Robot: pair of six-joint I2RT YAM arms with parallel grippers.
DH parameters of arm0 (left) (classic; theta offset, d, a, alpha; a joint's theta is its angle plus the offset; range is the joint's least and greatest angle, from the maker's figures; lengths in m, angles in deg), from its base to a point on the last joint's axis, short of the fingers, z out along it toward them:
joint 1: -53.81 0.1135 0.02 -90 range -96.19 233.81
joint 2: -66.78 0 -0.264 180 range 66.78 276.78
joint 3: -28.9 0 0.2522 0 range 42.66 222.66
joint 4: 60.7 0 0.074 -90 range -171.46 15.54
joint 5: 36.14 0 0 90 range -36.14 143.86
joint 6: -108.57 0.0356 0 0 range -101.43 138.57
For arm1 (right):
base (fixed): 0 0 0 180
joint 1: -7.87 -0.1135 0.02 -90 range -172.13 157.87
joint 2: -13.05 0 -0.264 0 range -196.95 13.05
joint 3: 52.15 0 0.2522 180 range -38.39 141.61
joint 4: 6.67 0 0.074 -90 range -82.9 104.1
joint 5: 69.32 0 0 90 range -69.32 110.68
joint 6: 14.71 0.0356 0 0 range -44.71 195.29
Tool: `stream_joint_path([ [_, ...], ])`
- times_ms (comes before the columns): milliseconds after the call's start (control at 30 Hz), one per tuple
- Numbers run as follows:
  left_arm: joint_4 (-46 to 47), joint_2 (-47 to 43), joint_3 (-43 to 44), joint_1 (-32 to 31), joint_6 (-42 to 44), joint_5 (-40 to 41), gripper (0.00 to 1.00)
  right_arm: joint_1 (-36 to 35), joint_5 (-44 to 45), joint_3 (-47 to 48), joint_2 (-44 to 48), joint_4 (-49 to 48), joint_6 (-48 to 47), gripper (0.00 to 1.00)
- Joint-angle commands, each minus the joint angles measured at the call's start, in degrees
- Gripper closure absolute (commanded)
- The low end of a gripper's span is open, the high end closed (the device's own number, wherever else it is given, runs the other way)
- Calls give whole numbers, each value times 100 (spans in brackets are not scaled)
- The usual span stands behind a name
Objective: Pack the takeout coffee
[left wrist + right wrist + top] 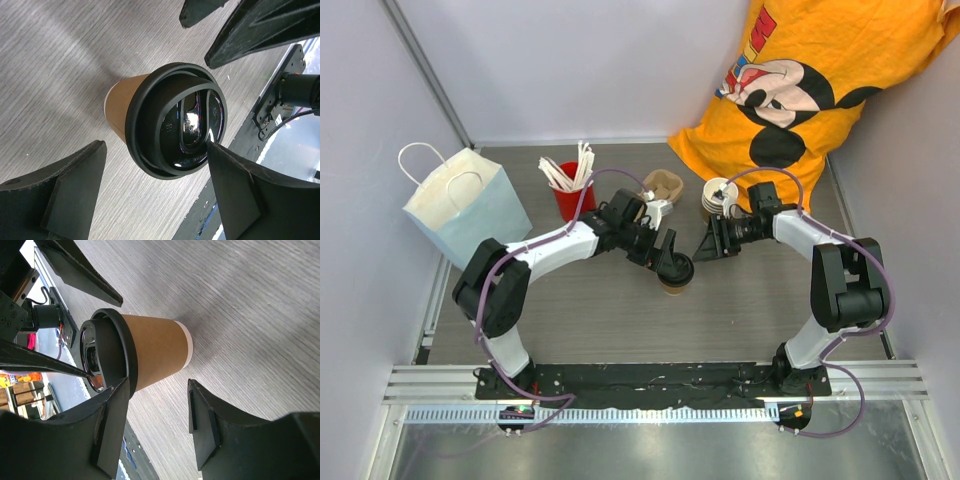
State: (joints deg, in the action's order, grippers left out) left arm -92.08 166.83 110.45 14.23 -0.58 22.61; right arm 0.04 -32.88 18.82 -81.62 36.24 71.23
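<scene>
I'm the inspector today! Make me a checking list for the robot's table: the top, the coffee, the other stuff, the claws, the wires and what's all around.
Surface: grey wood-grain table, no spills seen.
Job's things: brown coffee cup stands upright mid-table, black lid on top.
Clutter: white paper bag far left; red cup of white sticks; pulp carrier tray; what looks like stacked cups.
Grippers: left gripper open, a finger on either side of the cup; right gripper open beside the cup, holding nothing.
Cables: purple cables loop along both arms.
Surroundings: pale walls; orange cartoon-mouse shirt hangs at the far right.
</scene>
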Motion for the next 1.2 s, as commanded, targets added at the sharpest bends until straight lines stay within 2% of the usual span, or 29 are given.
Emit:
stream_joint_path([
  [0, -13, 41, 208, 2, 132, 206, 14, -86, -163, -26, 63, -146, -60, 44],
  [433, -13, 111, 165, 2, 123, 171, 15, -280, -41, -131, 116, -287, 36, 45],
  [700, -74, 164, 77, 2, 193, 198, 15, -412, 223, -289, 2, -322, -34, 53],
  [867, -74, 243, -29, 2, 246, 198, 19, -438, 486, -307, -16, -322, -60, 56],
  [1167, -91, -29, 401, 28, 263, -180, 16, -447, 258, 158, 195, -173, 1, 50],
])
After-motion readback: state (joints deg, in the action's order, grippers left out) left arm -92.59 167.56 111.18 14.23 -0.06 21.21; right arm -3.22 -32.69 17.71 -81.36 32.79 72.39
